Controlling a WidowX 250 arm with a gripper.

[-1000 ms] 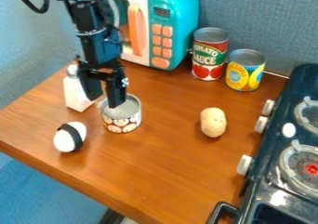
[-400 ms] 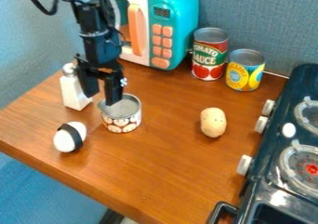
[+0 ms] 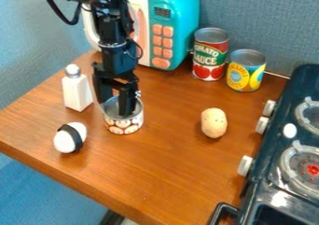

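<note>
The end effector (image 3: pixel 116 107) hangs downward, released: its fingers stand apart, with one reaching inside the mouth of the open can (image 3: pixel 122 125) and the other by its rim on the side toward the white bottle (image 3: pixel 76 91). That spacing puts the can's wall between them; whether either finger touches it, I cannot tell. The can rests upright on the desk (image 3: pixel 159 161), toward its left part and inward from the front edge, its flat base bearing it and its opening giving the finger room.

The bottle stands on its base near the left edge. Closer to the front edge, the white egg-like item (image 3: pixel 70 137) lies on its rounded side, a dark band around it. The potato (image 3: pixel 213 123) lies nearer the right edge, beside the stove (image 3: pixel 280 172). At the back edge, the red can (image 3: pixel 211 54) and yellow can (image 3: pixel 246 70) stand upright by the toy microwave (image 3: pixel 163 28).
</note>
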